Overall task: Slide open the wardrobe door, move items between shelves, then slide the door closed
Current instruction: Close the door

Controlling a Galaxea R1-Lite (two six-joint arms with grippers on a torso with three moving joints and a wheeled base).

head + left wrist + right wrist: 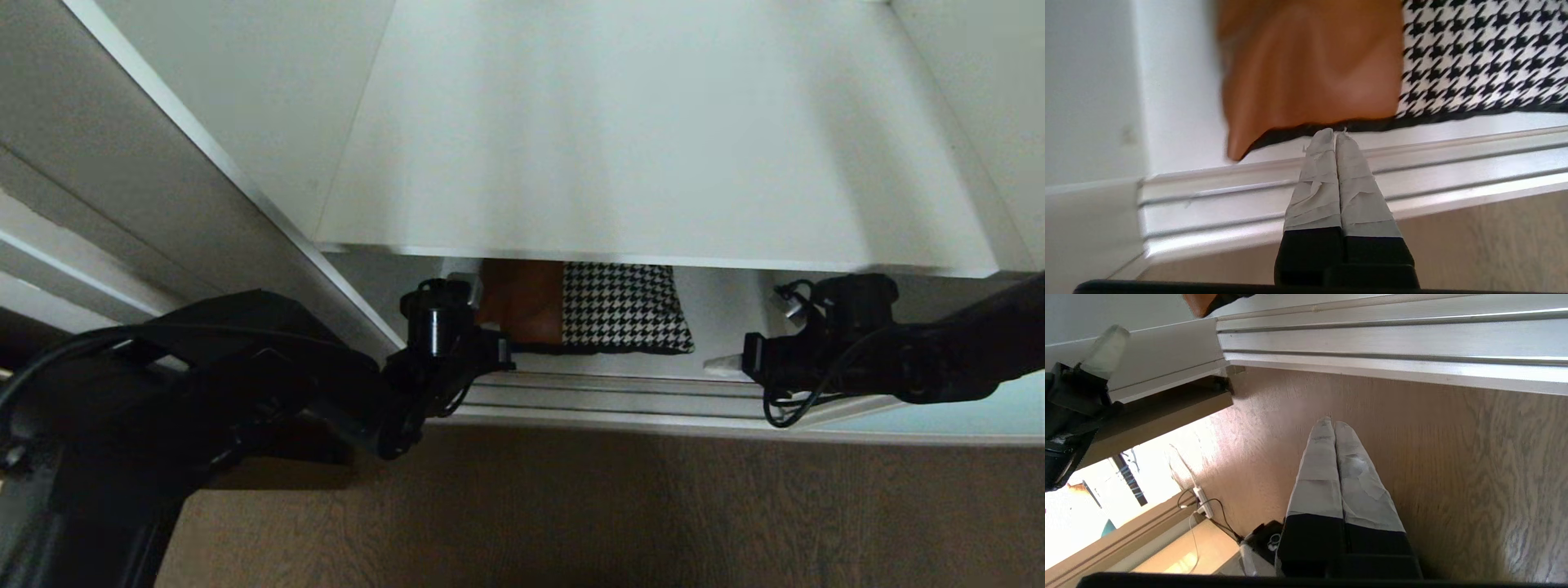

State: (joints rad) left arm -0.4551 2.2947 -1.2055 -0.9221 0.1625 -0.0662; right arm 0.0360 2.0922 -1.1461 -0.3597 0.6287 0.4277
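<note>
The cushion (604,306) lies on the lowest white board (722,314), under a wide white shelf (653,163). Its front is part tan leather (1310,69) and part houndstooth (1478,57), with a black edge. My left gripper (1335,132) is shut, fingers pressed together with nothing between them. Its tips line up with the cushion's black front edge, above the door track (1433,163). My right gripper (710,365) is also shut and empty, out over the wood floor (1453,465) to the cushion's right. The sliding wardrobe door (980,412) shows as a pale blue-green strip at the far right.
The silver floor track (612,396) runs along the wardrobe's front. The wardrobe's white side panel (163,188) stands close on the left, beside my left arm (245,367). A power strip with cables (1202,500) lies on the floor behind.
</note>
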